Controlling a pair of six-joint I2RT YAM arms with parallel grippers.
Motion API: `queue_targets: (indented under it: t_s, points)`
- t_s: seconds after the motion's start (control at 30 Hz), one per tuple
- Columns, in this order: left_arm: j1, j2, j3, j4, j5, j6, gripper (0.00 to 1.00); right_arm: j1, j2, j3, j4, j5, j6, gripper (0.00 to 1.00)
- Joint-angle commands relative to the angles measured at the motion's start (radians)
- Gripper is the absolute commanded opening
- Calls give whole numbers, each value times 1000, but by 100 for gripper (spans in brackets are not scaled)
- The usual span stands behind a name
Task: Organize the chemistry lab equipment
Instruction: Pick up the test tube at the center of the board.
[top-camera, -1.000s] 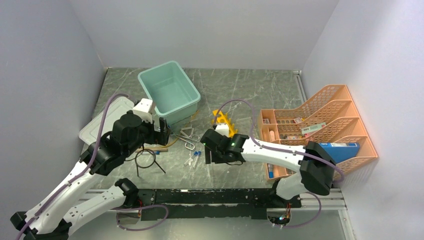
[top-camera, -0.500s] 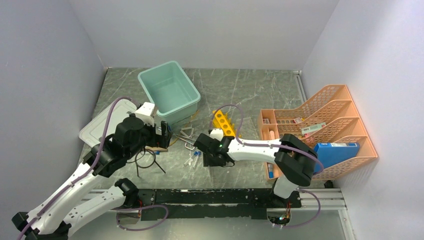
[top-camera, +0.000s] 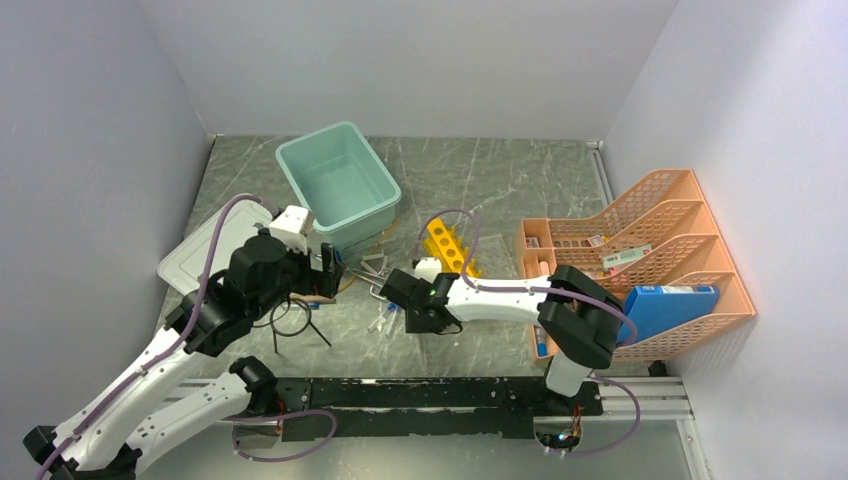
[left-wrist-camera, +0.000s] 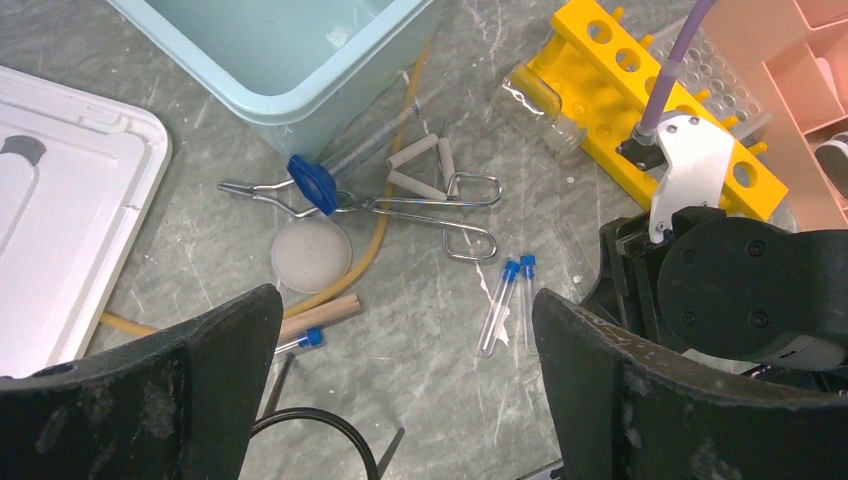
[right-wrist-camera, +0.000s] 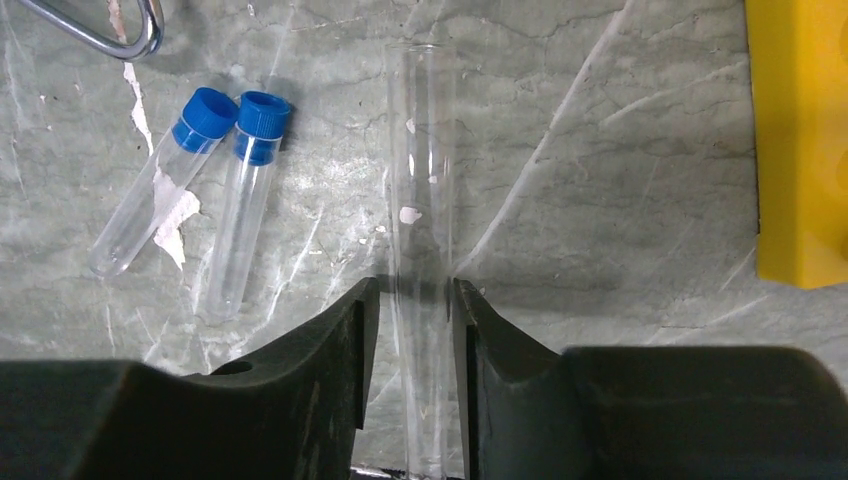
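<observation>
My right gripper (right-wrist-camera: 415, 300) is low over the table, its jaws closed against an uncapped clear test tube (right-wrist-camera: 422, 150) that lies flat. Two blue-capped tubes (right-wrist-camera: 200, 190) lie just left of it, and the yellow rack (right-wrist-camera: 800, 140) is at the right. My left gripper (left-wrist-camera: 410, 400) is open and empty above the table. Below it lie the blue-capped tubes (left-wrist-camera: 500, 300), the black ring stand (left-wrist-camera: 320, 430), a wooden stick (left-wrist-camera: 320, 315), the tan hose (left-wrist-camera: 375, 235) and silver wire clips (left-wrist-camera: 450, 215). In the top view the right gripper (top-camera: 420, 318) is beside the rack (top-camera: 447, 245).
The teal tub (top-camera: 283, 155) stands at the back left with its grey-white lid (top-camera: 200, 250) beside it. The orange organiser (top-camera: 640, 250) with a blue box (top-camera: 675, 300) fills the right side. A white disc (left-wrist-camera: 311, 254) and a small glass jar (left-wrist-camera: 540, 95) lie among the equipment.
My right gripper has moved left and down onto the clear tube near the blue-capped tubes. My left arm has barely moved.
</observation>
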Motion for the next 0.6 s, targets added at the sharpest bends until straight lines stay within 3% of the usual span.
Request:
queue_targets:
  t_s: [0.0,0.43,0.57]
  points:
    - [-7,-12,-11,37,18,-3,100,13,34,23,-38,51,34,35]
    - [-7,5,-3,32,23,-5,100,20,5,40,-67,85,40,5]
    - [-6,22,13,29,34,-11,100,19,-40,68,-85,93,27,1]
